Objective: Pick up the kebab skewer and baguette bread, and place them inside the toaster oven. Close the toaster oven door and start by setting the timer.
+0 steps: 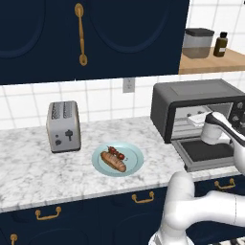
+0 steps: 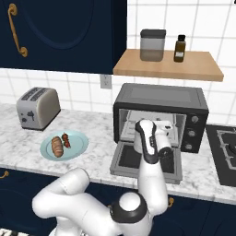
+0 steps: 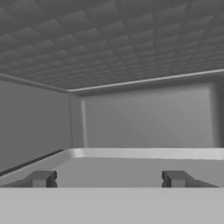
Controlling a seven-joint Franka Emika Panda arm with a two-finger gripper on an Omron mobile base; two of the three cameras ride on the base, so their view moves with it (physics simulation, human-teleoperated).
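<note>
Plate point(image 1: 135, 167) first: well left of the toaster oven point(image 1: 191, 98) it carries the baguette bread point(image 1: 113, 161) with the kebab skewer point(image 1: 116, 153) just beside it, ready for you to collect. Further right, the toaster oven door point(image 1: 206, 152) lies folded down flat, so the cavity is reachable. Your gripper point(image 3: 107, 178) sits inside that cavity, fingers spread wide, holding nothing.
</note>
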